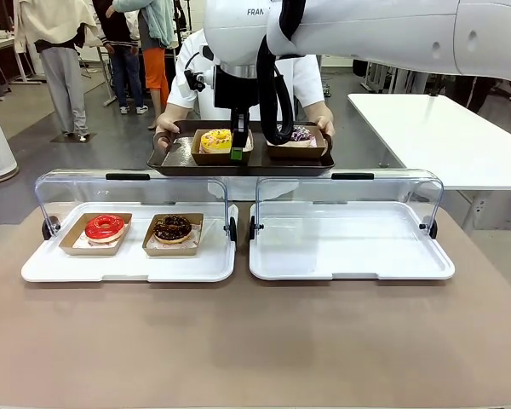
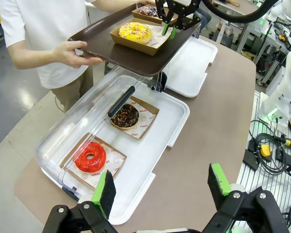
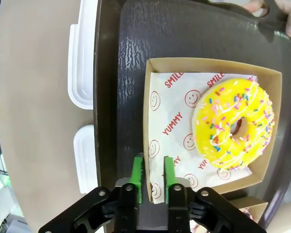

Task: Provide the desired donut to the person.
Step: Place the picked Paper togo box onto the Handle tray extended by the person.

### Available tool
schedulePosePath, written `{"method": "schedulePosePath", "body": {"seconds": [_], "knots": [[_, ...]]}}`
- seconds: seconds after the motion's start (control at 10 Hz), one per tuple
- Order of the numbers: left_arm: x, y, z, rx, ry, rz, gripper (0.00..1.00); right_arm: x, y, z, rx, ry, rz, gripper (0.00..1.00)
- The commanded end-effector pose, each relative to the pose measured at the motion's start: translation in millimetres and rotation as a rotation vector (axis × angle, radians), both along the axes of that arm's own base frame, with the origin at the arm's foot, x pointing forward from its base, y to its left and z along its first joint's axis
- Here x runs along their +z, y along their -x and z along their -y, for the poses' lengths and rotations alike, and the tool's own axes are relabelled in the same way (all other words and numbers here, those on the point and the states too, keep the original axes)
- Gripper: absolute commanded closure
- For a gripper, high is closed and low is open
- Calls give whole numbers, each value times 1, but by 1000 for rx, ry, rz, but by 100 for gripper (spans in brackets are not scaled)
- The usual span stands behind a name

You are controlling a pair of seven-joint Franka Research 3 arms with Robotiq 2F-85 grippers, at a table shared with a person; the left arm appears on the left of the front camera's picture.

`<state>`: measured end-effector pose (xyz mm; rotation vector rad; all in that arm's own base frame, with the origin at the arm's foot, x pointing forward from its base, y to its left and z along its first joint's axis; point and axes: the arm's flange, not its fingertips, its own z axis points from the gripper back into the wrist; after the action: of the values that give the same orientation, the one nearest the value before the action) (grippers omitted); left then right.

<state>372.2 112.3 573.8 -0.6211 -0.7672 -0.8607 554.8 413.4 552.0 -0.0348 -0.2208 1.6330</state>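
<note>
The left gripper (image 2: 157,194) hangs open off to the side of the display trays (image 2: 150,160). Farther off, the right gripper (image 3: 153,172) straddles the cardboard box wall (image 3: 146,126), slightly parted, beside the yellow sprinkled donut (image 3: 235,126) on the person's (image 2: 43,34) brown tray (image 1: 175,158).

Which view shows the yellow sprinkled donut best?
The right wrist view: the yellow donut sits close, seen from above in its paper-lined box. The left wrist view shows it smaller on the tray; the front view shows it low and partly behind the arm.
</note>
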Motion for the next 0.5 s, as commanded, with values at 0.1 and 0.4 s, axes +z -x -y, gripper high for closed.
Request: {"method": "schedulePosePath", "body": {"seconds": [0.1, 0.4], "knots": [[1, -1, 1, 1, 1, 2, 0, 8, -1, -8, -15, 20, 41, 0], [1, -1, 1, 1, 1, 2, 0, 9, -1, -7, -14, 15, 41, 0]]}}
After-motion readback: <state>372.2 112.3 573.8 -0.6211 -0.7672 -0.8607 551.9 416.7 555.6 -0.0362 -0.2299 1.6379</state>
